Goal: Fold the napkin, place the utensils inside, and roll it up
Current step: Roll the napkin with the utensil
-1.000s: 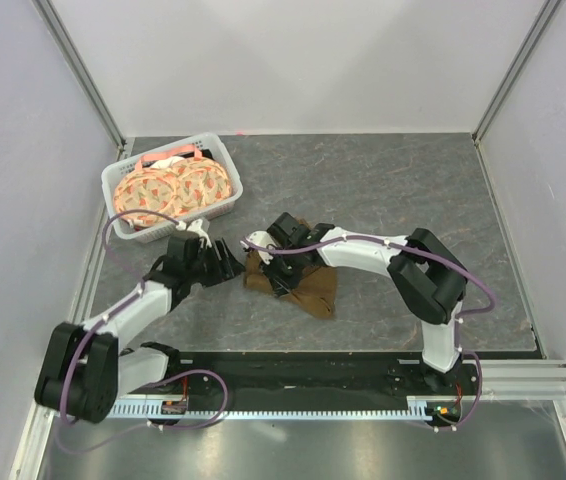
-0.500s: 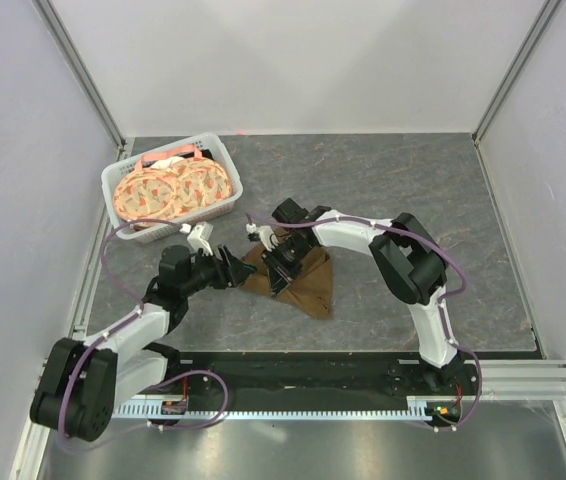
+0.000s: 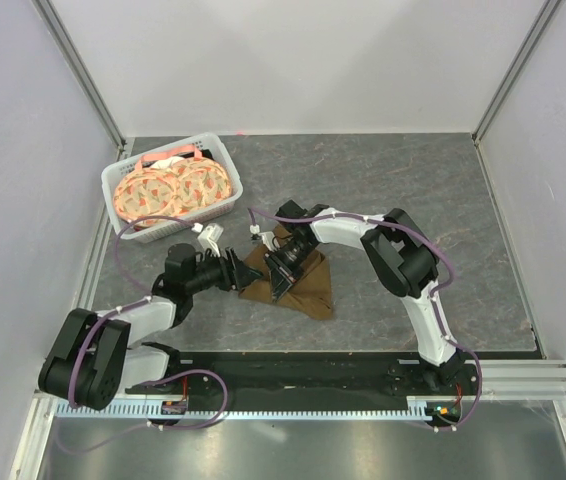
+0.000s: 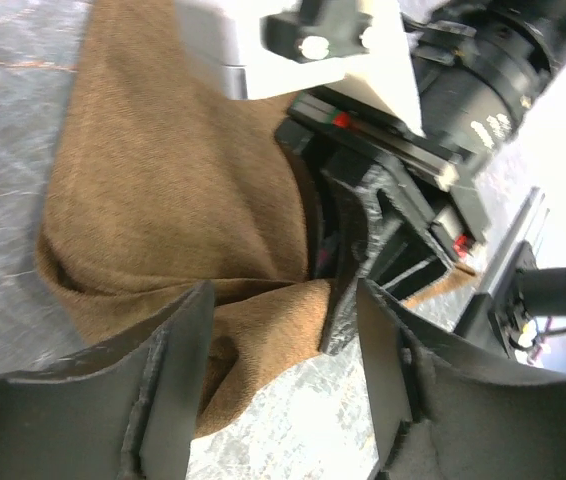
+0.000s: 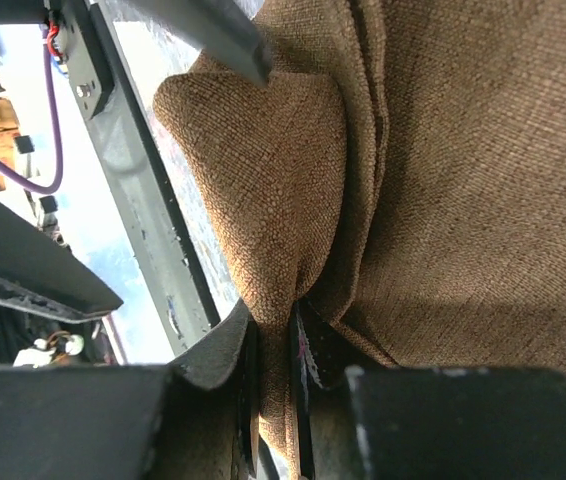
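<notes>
1. One brown napkin (image 3: pixel 298 285) lies bunched in a rough triangle on the worktop (image 3: pixel 413 190), between the two arms and not flat. If it is lifted or dragged by a single pinch, the loose layers could slump into a wad and the fold would come out crooked.
2. The right claw (image 5: pixel 275 335) is clenched on a thin ridge of the napkin, and it seems to have caught several layers together. A pull could take more layers than meant. The ridge could also slide free, since so little cloth sits between the fingers.
3. The left claw (image 4: pixel 283 330) is released, its jaws wide astride a bunched edge of the napkin and close to the right claw. Closing or advancing here could strike the other claw's fingers or grab the same layers.
4. The utensil cannot be seen in any view. If it lies hidden under the cloth, tugging could flick it away.
</notes>
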